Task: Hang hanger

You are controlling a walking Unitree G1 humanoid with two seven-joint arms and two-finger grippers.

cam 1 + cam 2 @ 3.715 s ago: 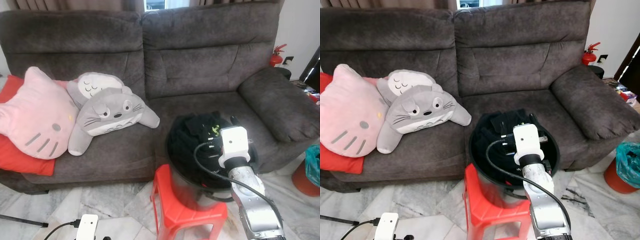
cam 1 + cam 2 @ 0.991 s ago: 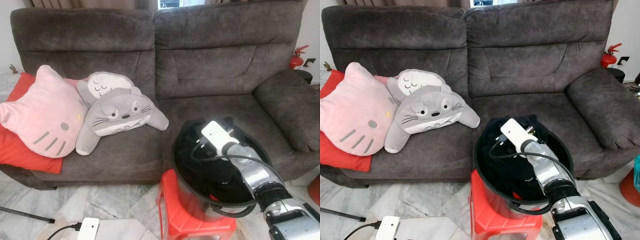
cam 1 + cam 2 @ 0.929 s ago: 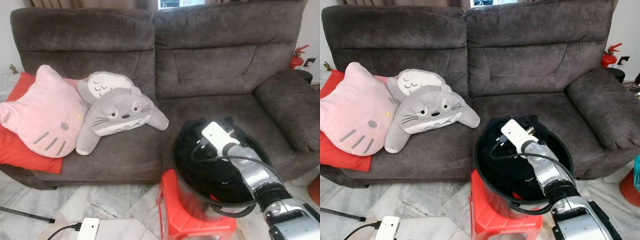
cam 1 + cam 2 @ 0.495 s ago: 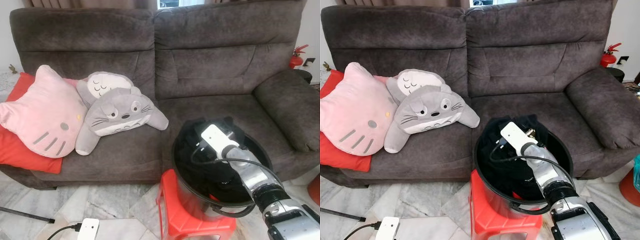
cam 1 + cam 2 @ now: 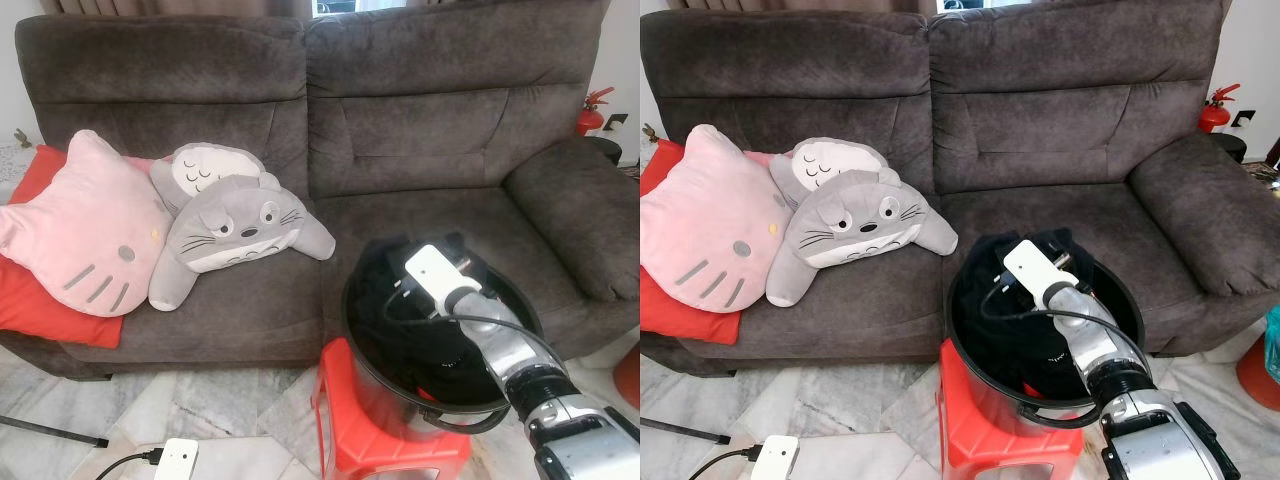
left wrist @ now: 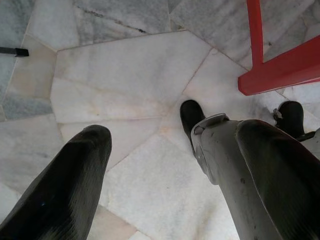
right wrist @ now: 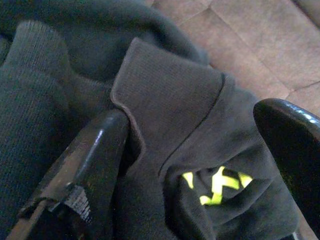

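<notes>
The right gripper [image 7: 190,165] — fingers spread — sits inside the tub [image 5: 970,355], dark clothes [image 7: 165,105] directly between them; no hanger shows. Left gripper [image 6: 165,165] hangs open.

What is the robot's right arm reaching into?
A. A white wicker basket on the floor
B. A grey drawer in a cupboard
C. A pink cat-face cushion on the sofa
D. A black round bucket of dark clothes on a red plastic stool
D: the right gripper hangs open over dark clothes inside the black round bucket, which stands on the red plastic stool.
</notes>
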